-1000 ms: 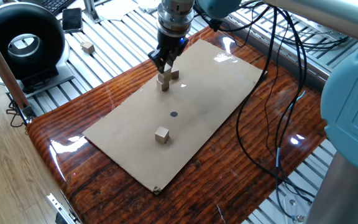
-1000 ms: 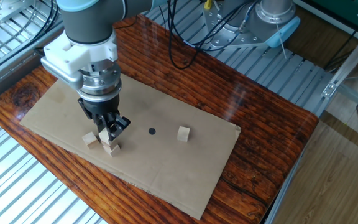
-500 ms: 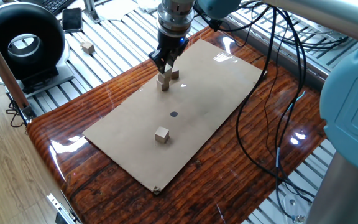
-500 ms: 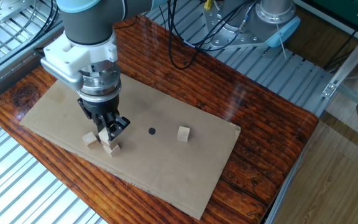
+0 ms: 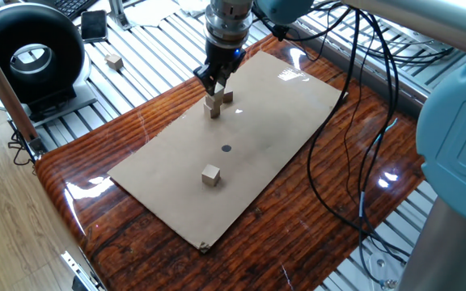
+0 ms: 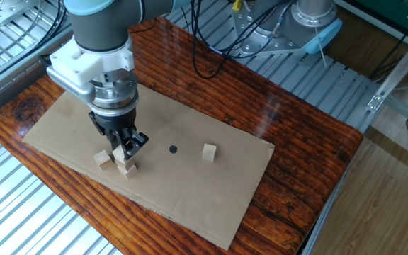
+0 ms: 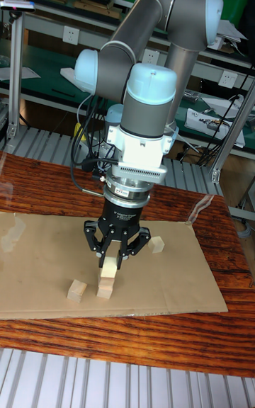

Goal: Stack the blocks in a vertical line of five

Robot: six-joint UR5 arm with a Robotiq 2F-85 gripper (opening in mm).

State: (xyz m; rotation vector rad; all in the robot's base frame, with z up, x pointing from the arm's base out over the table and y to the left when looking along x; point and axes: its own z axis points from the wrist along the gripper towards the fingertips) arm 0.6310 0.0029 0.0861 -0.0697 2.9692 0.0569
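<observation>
A three-high stack of blocks [image 5: 213, 107] stands on the cardboard sheet [image 5: 265, 121]; it also shows as the stack [image 6: 126, 166] and the stack [image 7: 106, 282]. My gripper [image 5: 215, 87] points straight down over it, fingers closed around the top block [image 7: 109, 264]. The same gripper [image 6: 126, 147] and gripper [image 7: 111, 261] appear in the other views. A loose block [image 5: 227, 97] lies right beside the stack, also seen as the block [image 6: 103, 157] and the block [image 7: 76, 290]. Another block [image 5: 210, 175] sits alone past the black dot [image 5: 226, 149]. One more block [image 5: 115, 61] rests on the slatted surface off the table.
The cardboard lies on a glossy wooden table [image 5: 136, 234]. A black ring-shaped device [image 5: 29, 58] stands at the far left. Black cables [image 5: 354, 121] trail over the table's right side. The robot's pale blue elbow [image 5: 459, 145] fills the right edge.
</observation>
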